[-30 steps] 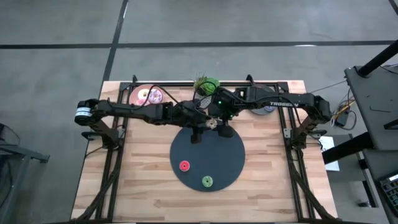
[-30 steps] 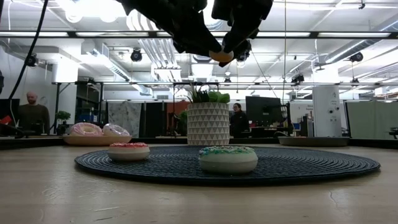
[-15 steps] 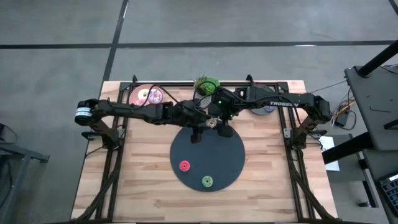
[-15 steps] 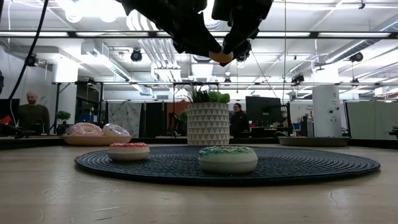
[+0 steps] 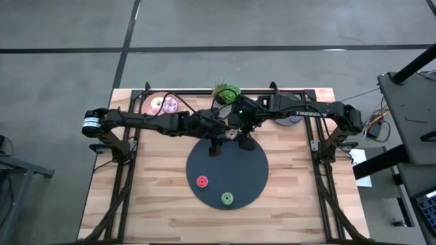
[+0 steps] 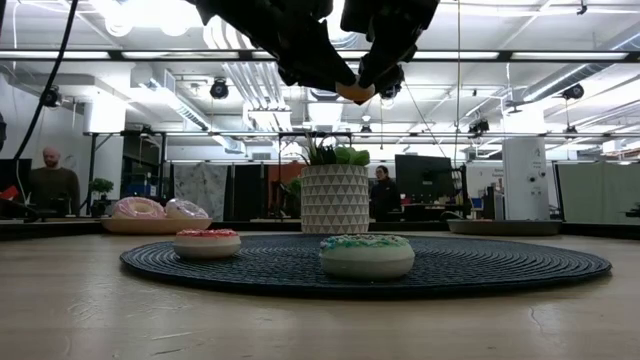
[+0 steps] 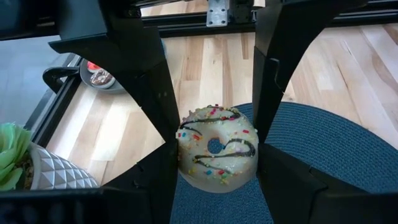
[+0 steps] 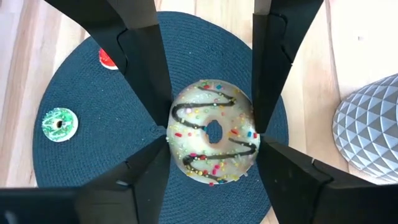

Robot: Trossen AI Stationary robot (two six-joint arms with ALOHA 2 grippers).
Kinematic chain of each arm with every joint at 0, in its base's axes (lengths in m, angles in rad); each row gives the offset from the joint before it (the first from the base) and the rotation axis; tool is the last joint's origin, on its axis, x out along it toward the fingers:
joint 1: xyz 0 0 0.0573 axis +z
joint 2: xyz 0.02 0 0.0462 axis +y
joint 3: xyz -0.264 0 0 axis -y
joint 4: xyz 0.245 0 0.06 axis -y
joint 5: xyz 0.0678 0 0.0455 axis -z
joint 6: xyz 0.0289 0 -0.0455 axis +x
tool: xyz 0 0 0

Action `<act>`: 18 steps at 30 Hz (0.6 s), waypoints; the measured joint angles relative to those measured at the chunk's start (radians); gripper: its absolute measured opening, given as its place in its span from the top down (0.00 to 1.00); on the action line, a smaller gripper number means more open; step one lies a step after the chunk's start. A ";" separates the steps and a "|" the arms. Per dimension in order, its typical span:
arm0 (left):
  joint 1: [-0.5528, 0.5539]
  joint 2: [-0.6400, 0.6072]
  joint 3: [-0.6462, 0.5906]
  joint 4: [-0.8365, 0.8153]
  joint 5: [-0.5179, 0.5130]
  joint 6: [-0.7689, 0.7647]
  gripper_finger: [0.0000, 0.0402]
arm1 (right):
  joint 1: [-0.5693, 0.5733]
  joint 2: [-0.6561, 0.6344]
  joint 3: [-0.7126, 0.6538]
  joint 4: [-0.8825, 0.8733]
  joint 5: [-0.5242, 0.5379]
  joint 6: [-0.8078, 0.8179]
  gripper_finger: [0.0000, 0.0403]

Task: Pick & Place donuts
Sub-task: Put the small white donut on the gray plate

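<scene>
Cream donut (image 8: pixel 213 132) w/ choc drizzle (rainbow sprinkles); dark-blue mat (image 8: pixel 93 106).

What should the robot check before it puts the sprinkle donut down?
1. Cream sprinkle donut gripped: ok, the left gripper clamps it and the right gripper is still closing on it.
2. Donut lifted clear of the dark round mat: ok, it hangs high above in the low view.
3. Free landing spot on the mat: ok, bare mat shows beneath the donut.
4. Red donut and green donut out of the way: ok, both sit at the mat's near side.
5. Which gripper lets go first: cannot tell.
</scene>
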 joint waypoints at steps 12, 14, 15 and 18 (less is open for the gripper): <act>0.000 0.000 0.000 0.000 0.002 -0.002 0.55 | 0.000 0.000 0.000 -0.001 0.000 -0.004 0.46; 0.000 0.000 0.000 0.000 0.002 -0.002 0.55 | 0.000 0.000 0.000 -0.001 0.000 -0.004 0.46; 0.000 0.000 0.000 0.000 0.002 -0.002 0.55 | 0.000 0.000 0.000 -0.001 0.001 -0.004 0.46; 0.000 0.000 0.000 0.000 0.003 -0.002 0.55 | 0.000 0.000 0.000 -0.001 0.000 -0.009 0.46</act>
